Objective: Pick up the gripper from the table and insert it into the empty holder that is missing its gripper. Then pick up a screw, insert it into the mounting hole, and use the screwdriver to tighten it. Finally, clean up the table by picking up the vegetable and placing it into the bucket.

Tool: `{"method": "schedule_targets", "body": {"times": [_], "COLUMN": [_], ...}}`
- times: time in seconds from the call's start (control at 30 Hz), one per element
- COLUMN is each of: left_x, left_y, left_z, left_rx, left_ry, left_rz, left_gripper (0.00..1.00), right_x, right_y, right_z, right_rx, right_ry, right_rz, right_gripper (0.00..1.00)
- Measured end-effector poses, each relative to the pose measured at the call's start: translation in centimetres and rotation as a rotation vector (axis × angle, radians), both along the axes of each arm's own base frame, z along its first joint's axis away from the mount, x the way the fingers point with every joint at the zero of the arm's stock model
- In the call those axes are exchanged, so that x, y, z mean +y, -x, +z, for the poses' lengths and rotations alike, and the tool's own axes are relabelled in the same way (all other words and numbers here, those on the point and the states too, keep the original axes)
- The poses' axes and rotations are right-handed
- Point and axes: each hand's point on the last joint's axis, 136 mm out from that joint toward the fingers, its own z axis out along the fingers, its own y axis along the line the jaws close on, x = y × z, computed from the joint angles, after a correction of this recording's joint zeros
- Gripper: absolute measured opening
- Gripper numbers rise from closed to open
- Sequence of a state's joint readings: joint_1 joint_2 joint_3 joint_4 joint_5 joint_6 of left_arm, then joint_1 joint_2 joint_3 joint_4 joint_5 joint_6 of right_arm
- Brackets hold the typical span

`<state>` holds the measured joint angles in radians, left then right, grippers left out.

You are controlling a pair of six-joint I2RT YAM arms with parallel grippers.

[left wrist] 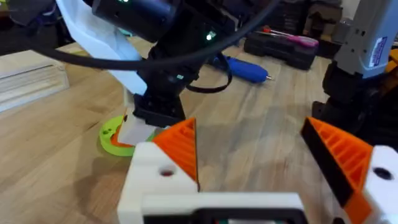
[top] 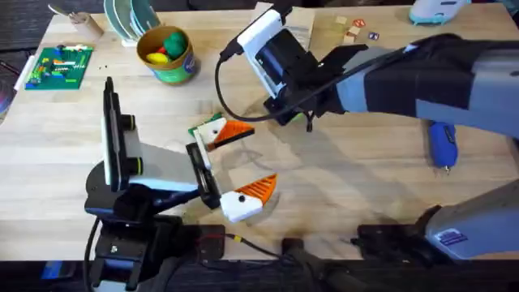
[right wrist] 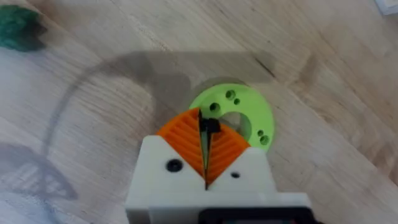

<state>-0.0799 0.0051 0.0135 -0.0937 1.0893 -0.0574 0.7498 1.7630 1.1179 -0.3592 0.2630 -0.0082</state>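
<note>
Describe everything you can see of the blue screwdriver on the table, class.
The screwdriver is a bright blue cylinder that looks like smooth plastic, with a thin metal bit sticking out of one end. It lies on its side on the wooden table, towards the robot's right. It rests on the bare wood with nothing gripping it. In the left wrist view a black cable crosses in front of its rear end, so that end is partly hidden.

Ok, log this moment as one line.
right gripper: jaws shut on small black part, maybe screw, above lime disc | left gripper: jaws open | screwdriver: on table | vegetable: on table
</note>
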Motion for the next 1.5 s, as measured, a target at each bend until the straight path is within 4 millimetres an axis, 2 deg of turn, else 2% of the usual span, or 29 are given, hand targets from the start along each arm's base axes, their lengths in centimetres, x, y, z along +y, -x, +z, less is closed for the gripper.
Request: {"method": "schedule_targets", "body": {"times": [0.37, 0.53, 0.63, 0.87, 1.13, 1.27, 1.4, 1.5], "left_x": [0.0, 0.0, 0.0, 0.0, 0.0, 0.0, 0.0, 0.0], "left_y": [0.0, 0.0, 0.0, 0.0, 0.0, 0.0, 0.0, 0.0], "left_z": [0.0, 0.0, 0.0, 0.0, 0.0, 0.0, 0.0, 0.0], "left_rx": [0.000, 0.000, 0.000, 0.000, 0.000, 0.000, 0.000, 0.000], "left_ry": [0.000, 0.000, 0.000, 0.000, 0.000, 0.000, 0.000, 0.000], "left_rz": [0.000, 0.000, 0.000, 0.000, 0.000, 0.000, 0.000, 0.000], "left_gripper": [0.993, 0.993, 0.993, 0.993, 0.993, 0.993, 0.993, 0.993], "right_x": [-0.9, -1.0, -0.9, -0.6, 2.3, 4.9, 7.0, 8.2], "right_y": [0.1, -0.2, -0.5, 0.1, 4.0, 6.5, 8.6, 10.0], "right_z": [0.2, 1.6, 3.5, 9.7, 16.9, 20.1, 22.4, 22.9], "right_rx": [0.006, -0.004, -0.029, -0.078, -0.084, -0.097, -0.115, -0.111], "right_ry": [0.047, 0.062, 0.043, -0.011, -0.087, -0.123, -0.160, -0.163], "right_rz": [-0.015, -0.024, -0.026, 0.007, 0.155, 0.247, 0.323, 0.367], "right_gripper": [0.007, 0.007, 0.007, 0.007, 0.007, 0.007, 0.007, 0.007]}}
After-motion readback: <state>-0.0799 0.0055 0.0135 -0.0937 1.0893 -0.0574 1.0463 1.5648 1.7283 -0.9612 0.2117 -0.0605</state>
